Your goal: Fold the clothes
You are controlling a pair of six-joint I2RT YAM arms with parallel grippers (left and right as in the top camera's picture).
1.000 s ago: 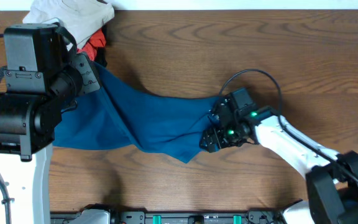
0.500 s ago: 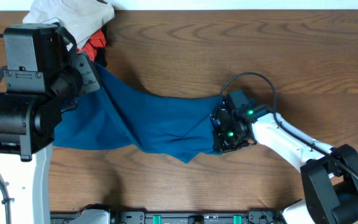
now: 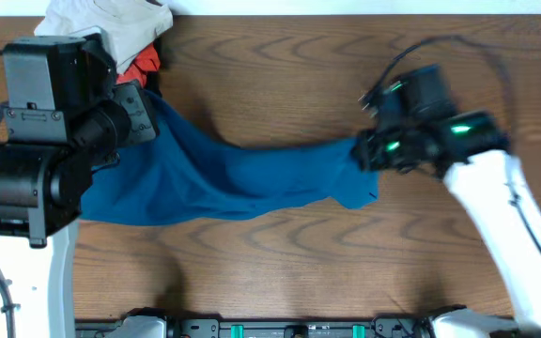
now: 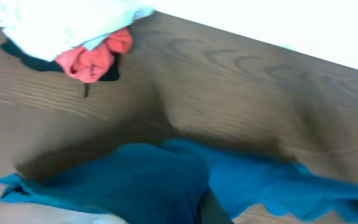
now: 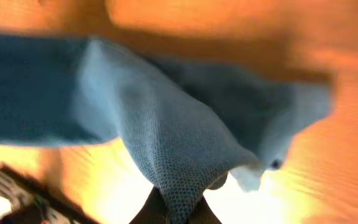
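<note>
Left gripper (image 3: 144, 108), upper left, and right gripper (image 3: 364, 158), centre right, both clamp the shirt (image 3: 224, 174). Pull apart evenly and taut before laying flat.

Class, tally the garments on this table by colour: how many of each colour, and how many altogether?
blue shirt: 1
pale garment: 1
red garment: 1
black garment: 1
Total: 4
</note>
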